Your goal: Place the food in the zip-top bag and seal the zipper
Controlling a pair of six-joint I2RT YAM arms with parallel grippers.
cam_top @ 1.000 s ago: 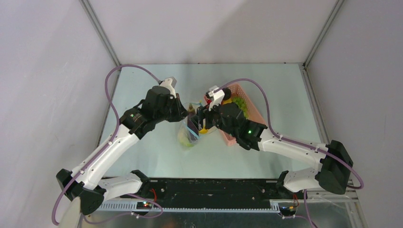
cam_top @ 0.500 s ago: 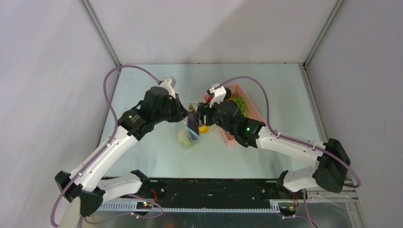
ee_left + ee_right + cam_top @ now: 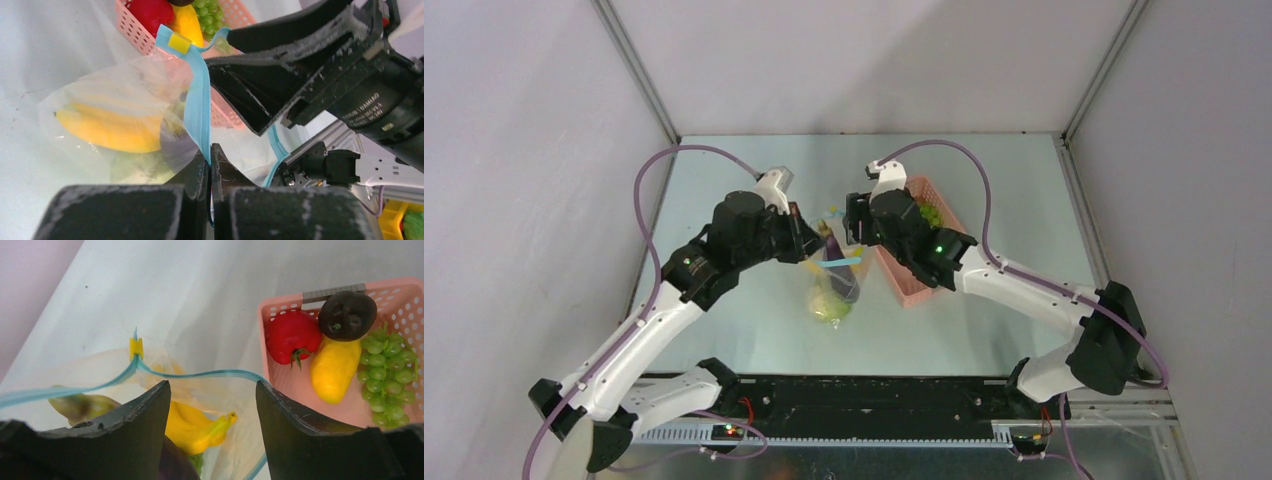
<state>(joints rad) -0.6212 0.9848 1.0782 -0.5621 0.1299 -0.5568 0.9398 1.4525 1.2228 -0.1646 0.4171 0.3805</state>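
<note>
Pink basket (image 3: 285, 304): right side cut off. Banana (image 3: 195, 430): part hidden behind right gripper (image 3: 211, 390). Zipper (image 3: 200, 373): left end off-frame.

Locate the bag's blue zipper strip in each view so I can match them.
Top external: the zipper, a short blue line at centre.
Left wrist: mid-frame, running down into the left end effector.
Right wrist: curving across the middle.
Shared landmark: the pink basket.
</note>
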